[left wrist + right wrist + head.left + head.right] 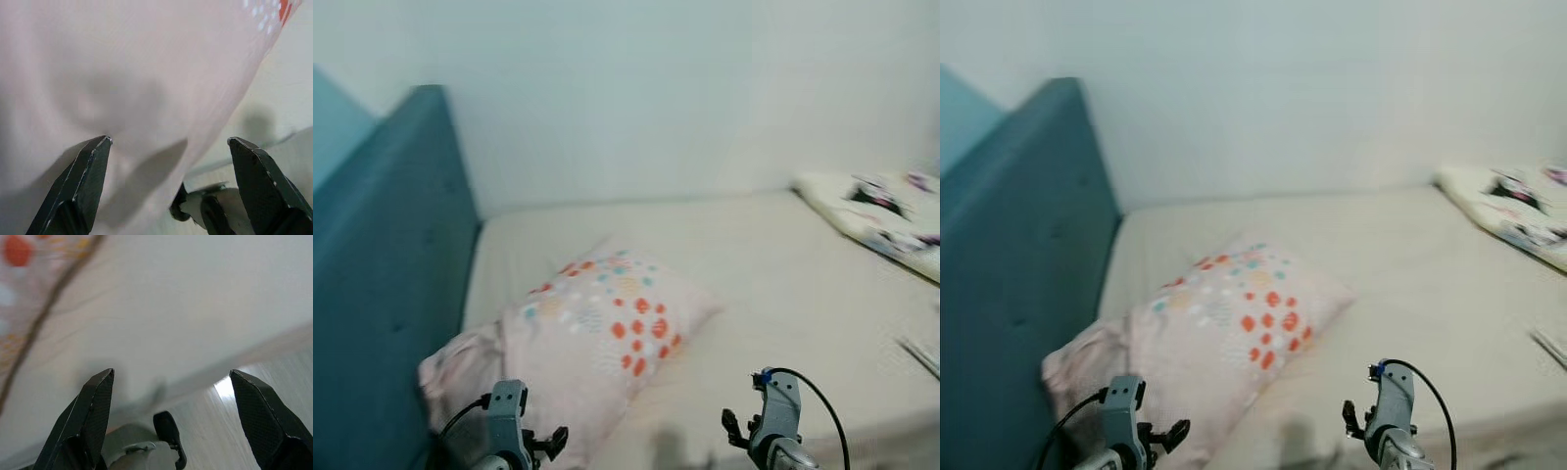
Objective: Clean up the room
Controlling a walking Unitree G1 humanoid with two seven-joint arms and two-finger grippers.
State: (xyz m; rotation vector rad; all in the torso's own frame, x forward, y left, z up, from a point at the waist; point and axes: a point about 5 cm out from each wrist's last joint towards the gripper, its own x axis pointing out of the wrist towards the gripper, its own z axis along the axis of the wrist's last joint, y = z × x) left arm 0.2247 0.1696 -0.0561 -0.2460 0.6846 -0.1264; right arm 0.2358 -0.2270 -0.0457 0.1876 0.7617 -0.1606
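A pale pink pillow printed with orange, red and teal dots (pixel 592 333) is lying at an angle on a bed covered with a plain cream sheet (pixel 773 284), and everything else here is placed from that pillow. Its plainer pink end is sitting against a tall teal padded headboard (pixel 386 284), which is standing on the robot's left of the pillow, while its dotted corner is pointing out across the sheet toward the white wall (pixel 685 98) behind the bed. Well apart from the pillow, at the far right corner of the mattress, a folded white quilt with dark and pink printed patches (pixel 886 220) is resting against the wall.

The left gripper (pixel 168 142) is hanging just over the near, plain end of the pillow, its two black fingers (pixel 80 186) spread wide with nothing between them; the left wrist view is showing the pink fabric close beneath them, with the pillow's edge and a strip of cream sheet beyond it. The left arm (pixel 509 431) is showing at the pillow's near left corner in the head views.

The right gripper (pixel 171 374) is hanging to the robot's right of the pillow, over bare sheet near the bed's front edge, its fingers (pixel 90 416) likewise spread apart and empty. In the right wrist view the pillow's dotted edge is lying off to one side, and pale wood-look flooring (pixel 259 426) is showing past the mattress edge.
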